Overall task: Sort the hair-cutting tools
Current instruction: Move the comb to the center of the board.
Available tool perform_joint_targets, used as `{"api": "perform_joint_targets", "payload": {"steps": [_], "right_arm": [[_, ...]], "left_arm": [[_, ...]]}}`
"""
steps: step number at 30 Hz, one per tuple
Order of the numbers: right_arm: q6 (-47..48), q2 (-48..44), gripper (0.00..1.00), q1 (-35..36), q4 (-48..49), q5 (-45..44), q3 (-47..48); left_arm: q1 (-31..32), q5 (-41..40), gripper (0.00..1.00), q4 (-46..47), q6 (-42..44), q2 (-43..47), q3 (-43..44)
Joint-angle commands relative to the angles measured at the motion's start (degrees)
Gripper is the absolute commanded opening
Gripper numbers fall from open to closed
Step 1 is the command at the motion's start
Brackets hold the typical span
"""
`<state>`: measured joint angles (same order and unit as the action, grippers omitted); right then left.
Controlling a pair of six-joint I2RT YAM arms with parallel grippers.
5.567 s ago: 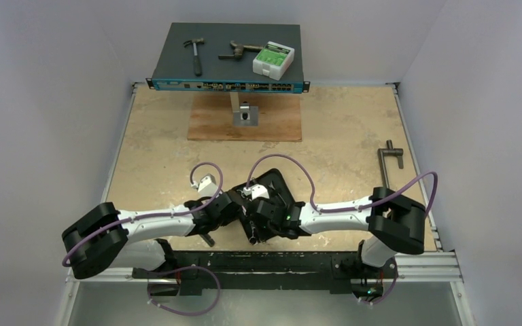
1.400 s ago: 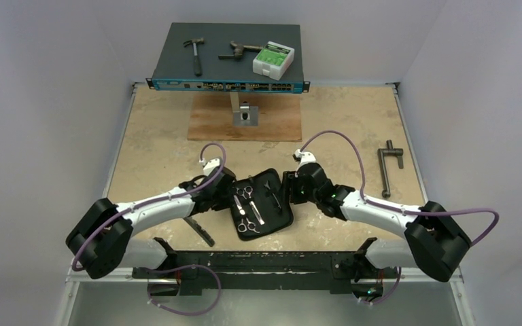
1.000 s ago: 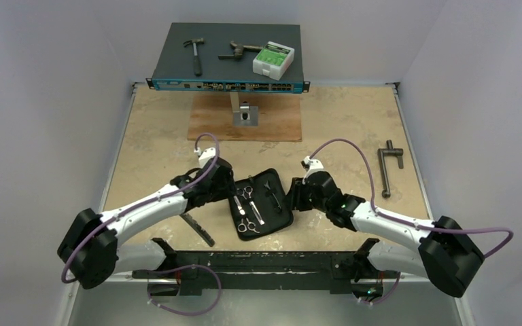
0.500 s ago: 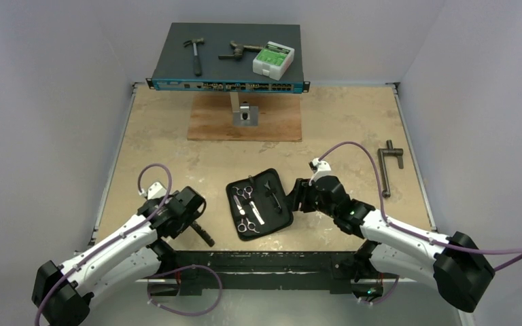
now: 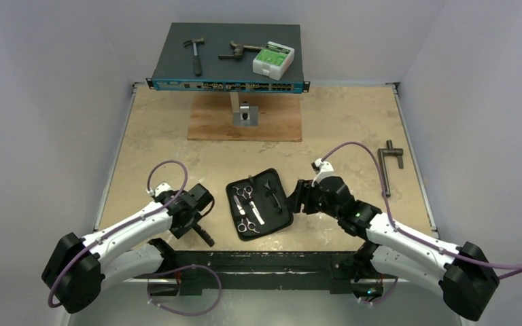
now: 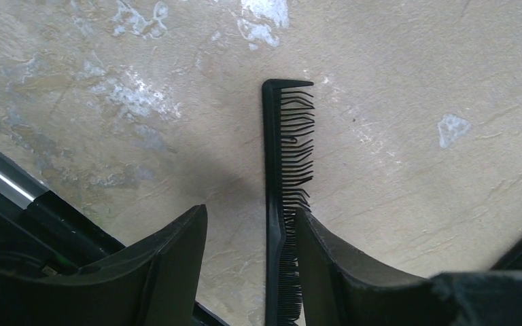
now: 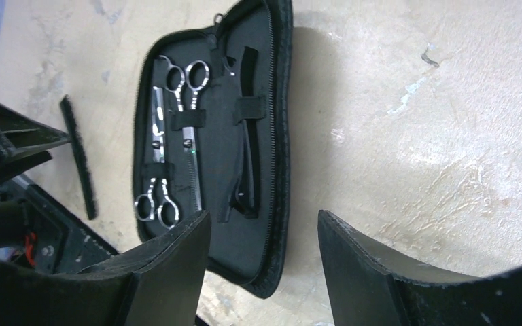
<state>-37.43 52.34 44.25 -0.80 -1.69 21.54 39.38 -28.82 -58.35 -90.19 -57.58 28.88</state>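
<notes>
- Fingers of the left gripper stand apart on either side of the comb; its spine lies close against one finger with a wide gap to the other, so they bracket it without clamping it
- They run along the narrow spine rather than cross it, probably because that is the only way to pinch something so thin and flat
- That comb lies flat on the table near the front edge, left of the case and apart from it, with its teeth bent and uneven
- Inside the open, flat case, the two scissors lie side by side under elastic bands with their rings at opposite ends, likely so that they nest
- The hair clip sits under its own band in the other half
- With only the comb outside the case, the step in hand looks like picking it up to join the rest
- Open and empty, the right gripper hangs low just beside the case's right edge, perhaps ready to steady it; whether it touches the case cannot be told
- Further out, the T-shaped bar lies by the right edge, and the hammer rests on the dark shelf at the far end, well apart from the work
</notes>
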Motion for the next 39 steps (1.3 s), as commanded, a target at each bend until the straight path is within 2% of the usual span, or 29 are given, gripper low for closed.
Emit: {"api": "perform_joint_targets", "payload": {"steps": [1,8,11,15,20,23,29,34,36,39], "right_arm": [[0.5,-4.3,0.59,0.0,-5.7,1.5,5.0],[1.0,-10.0,0.62,0.0,-11.0,3.2,8.6],[1.8,-9.3,0.63,0.0,-10.6,4.9,9.3],[2.3,-6.5,0.62,0.2,-7.9,7.3,9.0],[2.9,-4.7,0.62,0.2,-6.2,8.4,9.7],[3.3,-3.6,0.61,0.2,-5.1,8.9,9.9],[2.8,-1.5,0.60,0.9,-2.5,10.3,9.1],[2.5,-3.2,0.60,1.4,-3.4,9.1,8.5],[2.5,-4.1,0.60,1.5,-4.0,8.8,8.2],[2.3,-4.5,0.60,1.7,-4.3,8.7,7.5]], "left_arm": [[-0.7,0.8,0.50,1.8,4.0,-1.1,3.2],[-1.1,3.6,0.64,5.0,5.9,-3.3,5.8],[-1.1,6.5,0.64,7.1,5.1,-5.0,4.8],[-1.1,10.2,0.56,12.0,3.1,-6.0,1.0],[-0.4,12.6,0.51,13.6,2.1,-5.8,-2.0],[1.4,12.7,0.41,13.9,2.1,-4.8,-2.4],[8.5,13.9,0.21,15.1,1.2,-6.5,-1.7],[14.6,14.8,0.05,15.4,0.0,-7.8,-1.8],[16.1,14.9,0.00,15.1,0.3,-7.1,-2.0],[18.4,14.9,0.00,14.4,0.5,-6.0,-1.9]]}}
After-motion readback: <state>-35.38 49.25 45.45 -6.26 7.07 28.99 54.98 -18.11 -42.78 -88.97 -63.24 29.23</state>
